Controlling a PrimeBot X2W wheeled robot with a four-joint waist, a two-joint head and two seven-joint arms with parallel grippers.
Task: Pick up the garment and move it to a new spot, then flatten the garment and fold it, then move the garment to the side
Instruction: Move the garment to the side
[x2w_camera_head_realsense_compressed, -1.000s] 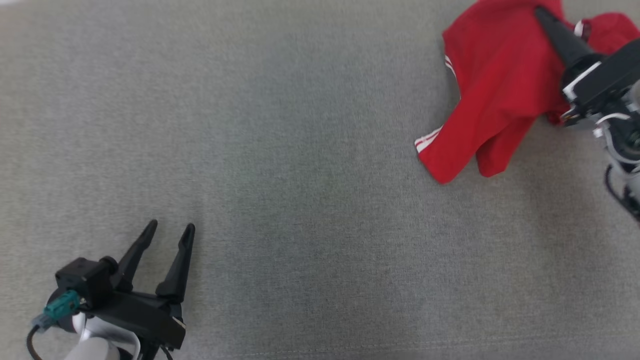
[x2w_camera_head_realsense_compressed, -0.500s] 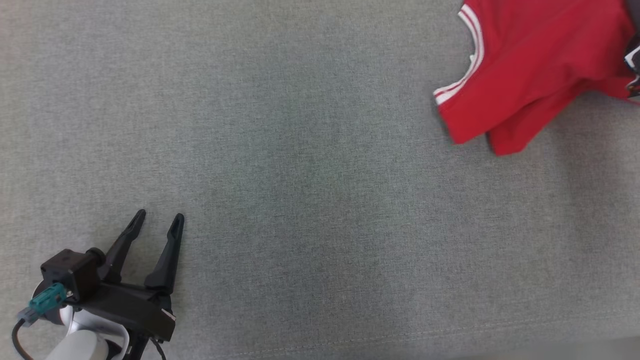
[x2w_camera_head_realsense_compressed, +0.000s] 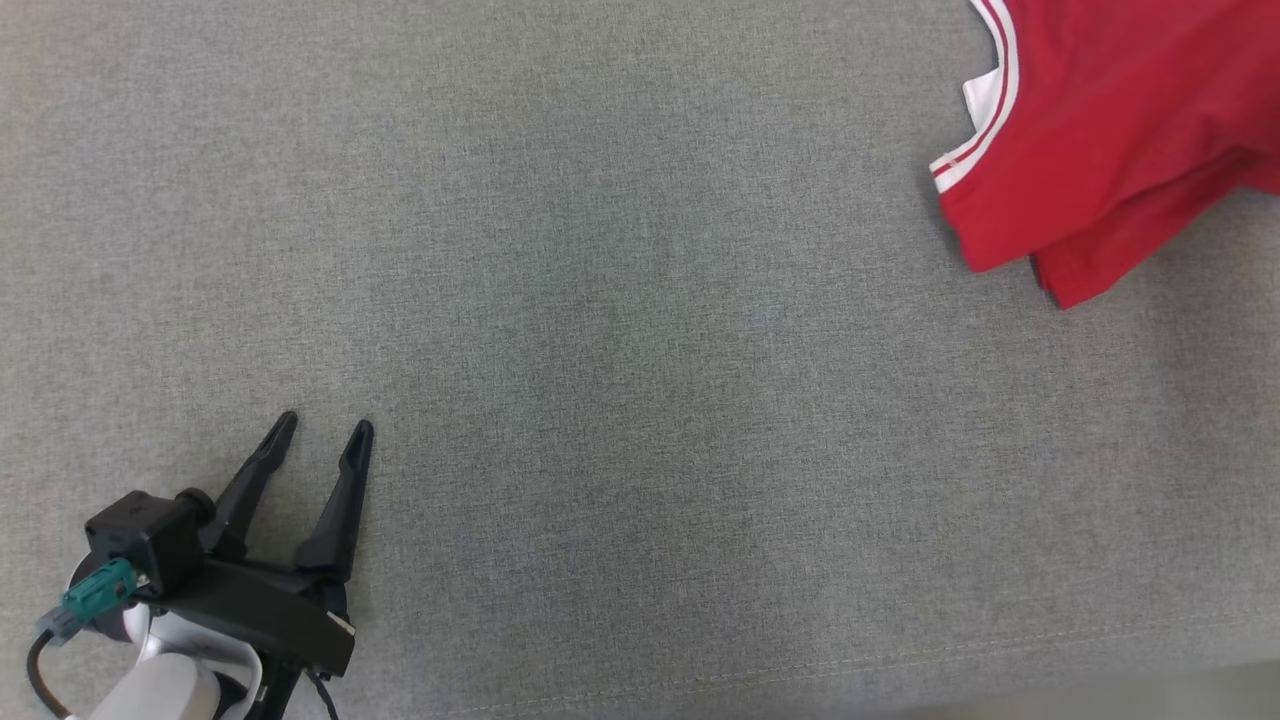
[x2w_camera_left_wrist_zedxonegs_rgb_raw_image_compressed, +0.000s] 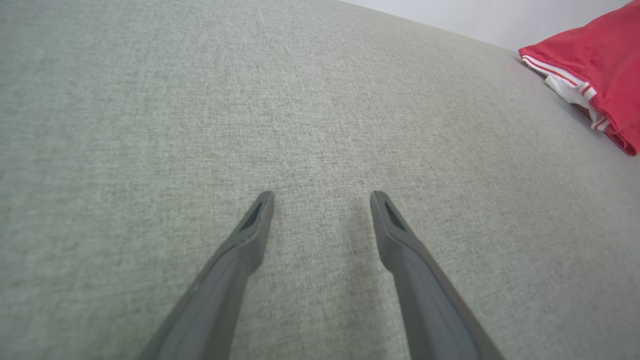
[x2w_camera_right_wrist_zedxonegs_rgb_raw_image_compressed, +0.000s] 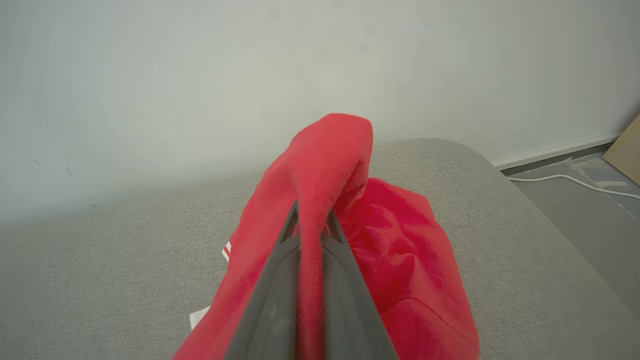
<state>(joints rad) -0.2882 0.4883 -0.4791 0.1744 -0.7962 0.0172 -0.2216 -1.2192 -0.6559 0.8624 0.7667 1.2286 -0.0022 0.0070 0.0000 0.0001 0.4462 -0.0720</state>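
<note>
Red shirt with white-striped trim at the far right of a grey upholstered cushion, right gripper clamped tight on a raised fold of it, left gripper at near left, fingers parted wide, holding nothing

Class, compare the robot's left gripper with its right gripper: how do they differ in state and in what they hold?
The left gripper is open, fingers spread; the right gripper is shut. The left gripper holds nothing, with bare grey cushion between its fingers; the right gripper pinches a raised fold of the red garment. Both have two long, dark, tapered fingers.
</note>
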